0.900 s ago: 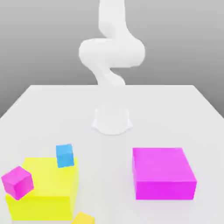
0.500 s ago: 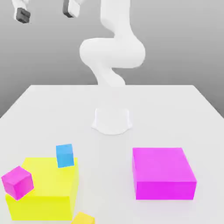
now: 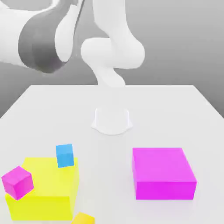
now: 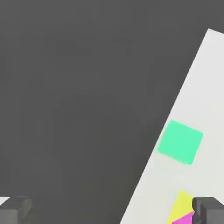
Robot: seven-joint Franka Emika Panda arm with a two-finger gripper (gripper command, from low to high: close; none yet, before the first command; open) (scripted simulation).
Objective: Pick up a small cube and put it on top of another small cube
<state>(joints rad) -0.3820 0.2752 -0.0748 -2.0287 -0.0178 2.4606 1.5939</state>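
Note:
A small blue cube [image 3: 64,155] sits at the back edge of a big yellow block [image 3: 48,192]. Against that block's side on the exterior view's left is a small magenta cube [image 3: 17,181]. A small yellow cube [image 3: 83,218] lies at the bottom edge, partly cut off. My arm [image 3: 43,39] reaches across the upper part of the exterior view's left, high above the cubes. In the hand view my gripper [image 4: 113,211] is open, its dark fingertips [image 4: 209,211] far apart with nothing between them. A green cube [image 4: 180,142] lies near the table edge there.
A big magenta block [image 3: 164,173] stands on the white table [image 3: 166,109] at the exterior view's right. The arm's round base [image 3: 112,120] is at the table's middle. In the hand view the table edge runs diagonally beside dark floor.
The arm has swung closer to the exterior camera; the fingers seen high at the exterior view's left half a second ago have given way to a thick arm link. The cubes have not moved.

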